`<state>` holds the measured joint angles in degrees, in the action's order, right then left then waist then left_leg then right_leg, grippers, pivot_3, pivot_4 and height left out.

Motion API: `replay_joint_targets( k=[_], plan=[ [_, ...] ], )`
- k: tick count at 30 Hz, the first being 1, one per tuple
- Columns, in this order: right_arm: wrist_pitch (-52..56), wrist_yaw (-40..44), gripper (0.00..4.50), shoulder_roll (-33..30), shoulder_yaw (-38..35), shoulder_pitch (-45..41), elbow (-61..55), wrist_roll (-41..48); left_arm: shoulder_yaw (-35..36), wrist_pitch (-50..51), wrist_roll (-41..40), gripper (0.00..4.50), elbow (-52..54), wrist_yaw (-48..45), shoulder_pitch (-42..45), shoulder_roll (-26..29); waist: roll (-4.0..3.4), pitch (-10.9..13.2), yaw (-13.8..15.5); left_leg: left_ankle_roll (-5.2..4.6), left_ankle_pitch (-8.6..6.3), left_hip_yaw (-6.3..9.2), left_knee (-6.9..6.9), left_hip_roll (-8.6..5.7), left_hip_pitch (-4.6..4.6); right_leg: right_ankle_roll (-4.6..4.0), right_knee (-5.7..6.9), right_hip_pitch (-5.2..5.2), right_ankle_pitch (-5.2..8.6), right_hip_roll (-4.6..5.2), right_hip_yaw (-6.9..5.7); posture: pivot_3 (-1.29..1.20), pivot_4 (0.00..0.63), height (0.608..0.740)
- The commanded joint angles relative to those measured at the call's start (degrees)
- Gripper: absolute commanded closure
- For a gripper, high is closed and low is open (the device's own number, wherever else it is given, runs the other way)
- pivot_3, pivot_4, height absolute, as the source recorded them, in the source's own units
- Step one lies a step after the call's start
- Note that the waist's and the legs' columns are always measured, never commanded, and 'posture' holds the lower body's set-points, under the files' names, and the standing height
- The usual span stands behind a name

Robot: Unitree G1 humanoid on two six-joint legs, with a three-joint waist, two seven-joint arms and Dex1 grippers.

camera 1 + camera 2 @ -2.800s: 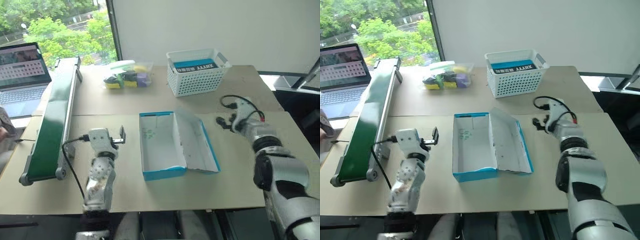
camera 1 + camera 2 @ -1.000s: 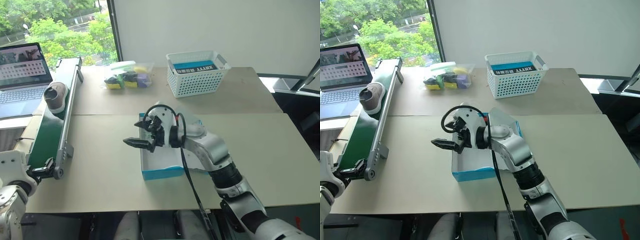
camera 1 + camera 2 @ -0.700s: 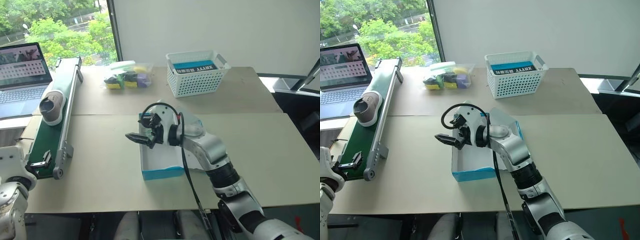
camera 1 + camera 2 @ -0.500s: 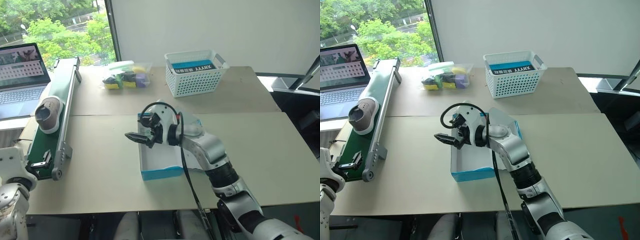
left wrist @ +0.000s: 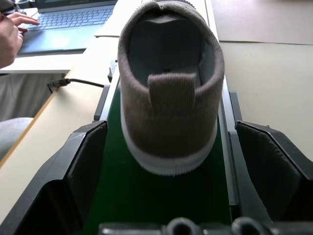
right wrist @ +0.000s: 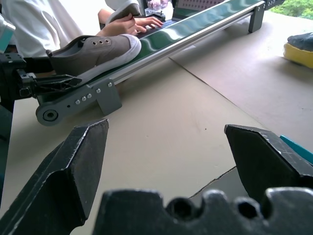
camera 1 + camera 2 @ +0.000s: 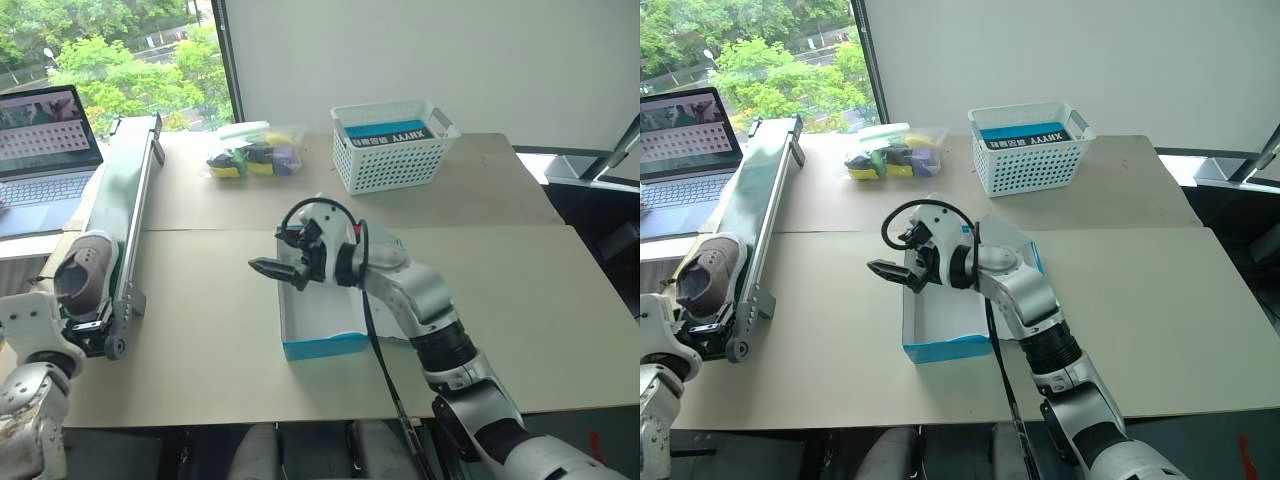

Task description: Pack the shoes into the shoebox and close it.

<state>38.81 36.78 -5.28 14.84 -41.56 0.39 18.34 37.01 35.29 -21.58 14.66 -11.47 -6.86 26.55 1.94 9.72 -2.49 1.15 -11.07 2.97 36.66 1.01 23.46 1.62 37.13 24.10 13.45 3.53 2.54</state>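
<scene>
One grey shoe [image 7: 82,272] lies on the green conveyor belt [image 7: 128,195] at its near end, heel toward my left gripper [image 5: 169,128]. That gripper is open at the belt's end, and the heel [image 5: 168,93] sits between its fingers without touching them. The blue shoebox [image 7: 322,347] stands open mid-table, white inside and empty. Its lid lies back to the right, mostly hidden by my right arm. My right gripper [image 7: 275,270] hovers open and empty over the box's left rim, pointing at the conveyor.
A white lattice basket [image 7: 395,150] holding a blue-and-black item stands at the back. A clear bag of coloured things [image 7: 255,155] lies left of it. A laptop [image 7: 45,150] sits beyond the conveyor, with a person's hand [image 5: 10,29] on it.
The shoe has ridden down the conveyor to its near end, arriving between my left gripper's open fingers. Both grippers have moved: the left to the conveyor's near end, the right up and over the box.
</scene>
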Motion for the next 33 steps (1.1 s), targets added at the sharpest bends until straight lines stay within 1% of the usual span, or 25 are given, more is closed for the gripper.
replay_joint_targets(
  k=[1,3,5,7,10,13,17,20,22,25,28,31,33],
  plan=[
    [-1.1,-0.3,0.0,0.6,-2.0,-1.8,-2.4,1.0,1.1,3.0,-2.5,0.28,0.3,1.2,1.5,-0.9,0.0,0.0,0.0,0.0,0.0,0.0,0.0,0.0,0.0,0.0,0.0,0.01,0.0,0.0,0.0,0.0,0.15,0.728],
    [-1.0,-0.5,0.0,0.7,-2.4,-2.1,-2.4,1.2,0.9,3.5,-3.0,0.62,0.9,1.1,1.8,-0.7,0.0,0.0,0.1,0.0,0.0,0.01,0.0,0.0,-0.01,0.0,0.01,0.0,0.0,0.0,0.0,0.0,0.15,0.728],
    [-1.0,-0.7,0.0,0.9,-2.6,-2.2,-2.4,1.4,0.9,4.0,-3.1,1.34,1.4,1.8,2.4,-0.6,0.0,0.0,0.1,0.0,0.0,0.01,0.0,0.0,-0.02,0.0,0.01,-0.03,0.0,0.0,-0.01,0.0,0.15,0.728],
    [-1.1,-0.8,0.0,1.0,-2.7,-2.3,-2.3,1.4,1.4,4.1,-3.5,1.9,1.9,2.5,3.2,-0.6,-0.01,0.0,0.4,0.0,0.0,0.02,0.0,-0.01,-0.03,0.0,0.01,-0.04,0.0,0.0,-0.01,0.0,0.15,0.728],
    [-1.3,-0.9,0.0,1.1,-2.8,-2.6,-1.9,1.2,2.0,3.0,-4.4,2.16,3.3,3.1,4.5,-0.8,-0.01,0.0,0.4,0.01,0.01,0.04,0.0,-0.01,-0.06,-0.01,0.03,-0.06,-0.01,-0.01,-0.01,0.0,0.15,0.728],
    [-1.7,-1.1,0.0,1.4,-3.0,-3.0,-1.3,1.1,1.3,2.0,-3.5,2.16,4.4,3.6,5.3,-0.3,0.01,0.0,0.2,0.02,0.02,0.04,0.0,0.0,-0.01,-0.01,0.01,-0.03,-0.01,-0.03,-0.02,0.0,0.15,0.728],
    [-1.8,-1.1,0.0,1.8,-3.1,-3.2,-0.9,1.0,1.4,-2.9,-2.2,2.16,7.0,5.4,7.7,-1.0,0.02,0.0,0.1,0.02,0.01,0.04,0.0,0.01,0.14,-0.01,0.0,0.1,-0.01,-0.03,-0.02,0.0,0.15,0.728],
    [-1.5,-2.0,0.0,2.8,-4.3,-3.7,0.1,1.7,-1.5,-7.3,-1.2,2.16,12.0,5.7,9.2,-2.2,0.03,0.0,0.1,0.04,0.0,0.05,0.0,0.01,0.21,-0.03,-0.02,0.14,-0.02,-0.02,-0.02,0.0,0.15,0.728],
    [0.8,-4.0,0.0,5.3,-8.2,-5.1,2.0,4.9,-5.2,-7.3,-2.4,2.16,15.6,4.8,10.1,-3.4,0.03,0.0,0.2,0.05,0.0,0.05,0.0,0.01,0.23,-0.03,-0.02,0.13,-0.03,-0.02,-0.02,0.0,0.15,0.728],
    [10.2,-9.1,0.0,9.8,-18.6,-9.5,8.1,14.1,-11.7,-5.4,-4.5,2.16,19.9,3.4,10.4,-5.7,0.02,0.0,0.3,0.05,0.0,0.06,0.0,0.0,0.22,-0.03,0.0,0.1,-0.06,-0.02,-0.01,0.0,0.15,0.728],
    [21.5,-11.6,0.0,11.8,-25.5,-13.0,14.0,22.0,-17.6,-3.0,-7.6,2.16,23.2,3.5,11.7,-8.7,0.03,0.0,0.3,0.05,0.0,0.07,0.0,0.0,0.24,-0.03,-0.04,0.08,-0.07,-0.02,-0.03,0.0,0.15,0.728],
    [27.7,-12.4,0.0,12.7,-30.1,-15.4,16.8,28.7,-22.4,-1.0,-9.6,2.16,24.9,3.9,13.8,-11.0,0.03,0.0,0.3,0.04,0.0,0.09,0.0,0.0,0.3,-0.03,-0.05,0.1,-0.07,-0.04,-0.06,0.0,0.15,0.728],
    [29.5,-12.7,0.0,12.7,-31.0,-16.0,16.4,30.6,-24.3,-0.2,-10.0,2.16,25.1,4.2,14.8,-11.7,0.0,0.0,0.1,0.03,0.0,0.08,0.0,-0.01,0.34,-0.03,-0.05,0.14,-0.07,-0.05,-0.05,0.0,0.15,0.728]
  ],
)
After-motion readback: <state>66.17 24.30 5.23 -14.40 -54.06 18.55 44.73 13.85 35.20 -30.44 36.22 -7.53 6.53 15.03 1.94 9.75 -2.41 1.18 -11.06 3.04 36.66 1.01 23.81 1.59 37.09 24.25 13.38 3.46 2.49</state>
